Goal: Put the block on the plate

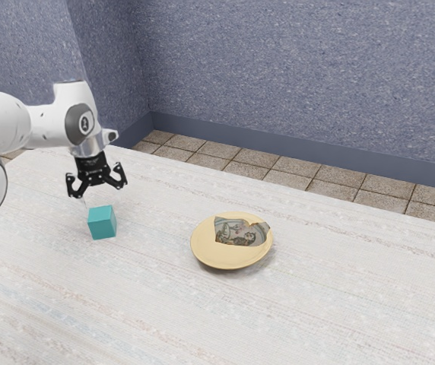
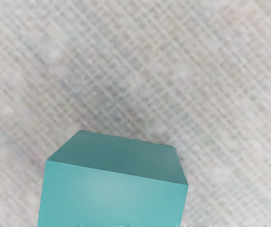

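Looks like the pre-grab step tbh, with the claw (image 1: 99, 188) spread wide and empty just above the block (image 1: 102, 223), which is on the table (image 1: 149, 304) apart from the plate (image 1: 204, 249), so next it needs to center, lower and pinch.

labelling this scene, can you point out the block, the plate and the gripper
Block (image 1: 104, 228): exterior view, on its side face.
Plate (image 1: 205, 242): exterior view, on its bare yellow surface.
Gripper (image 1: 99, 189): exterior view, midway between its parted fingertips.
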Tool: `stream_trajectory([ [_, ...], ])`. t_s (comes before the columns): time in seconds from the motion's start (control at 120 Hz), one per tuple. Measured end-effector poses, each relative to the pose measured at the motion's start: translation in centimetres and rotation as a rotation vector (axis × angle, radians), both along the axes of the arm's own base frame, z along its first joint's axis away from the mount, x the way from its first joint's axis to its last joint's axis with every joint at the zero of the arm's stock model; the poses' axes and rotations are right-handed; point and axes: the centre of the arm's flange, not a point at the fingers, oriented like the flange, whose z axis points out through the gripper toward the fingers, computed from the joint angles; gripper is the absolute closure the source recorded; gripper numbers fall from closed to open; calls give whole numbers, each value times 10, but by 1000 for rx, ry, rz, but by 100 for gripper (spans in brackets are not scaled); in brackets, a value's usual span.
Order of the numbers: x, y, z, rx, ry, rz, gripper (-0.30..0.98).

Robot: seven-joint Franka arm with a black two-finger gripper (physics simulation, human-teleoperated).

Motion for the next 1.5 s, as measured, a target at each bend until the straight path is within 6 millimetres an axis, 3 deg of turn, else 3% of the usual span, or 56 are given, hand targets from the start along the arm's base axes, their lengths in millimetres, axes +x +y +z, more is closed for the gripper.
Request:
stream_trajectory([
  [0.275,-7,4,-13,-8,6,-14,0],
  [0.608,-8,6,-53,-16,33,-26,0],
  [0.917,-10,17,-60,-11,31,-14,20],
  [1.075,-9,17,-57,-11,24,-16,24],
  [1.242,-9,24,-32,1,-10,-9,27],
  [1.408,-10,26,23,9,-74,-8,28],
  [1.5,-6,7,57,12,-111,-38,28],
])
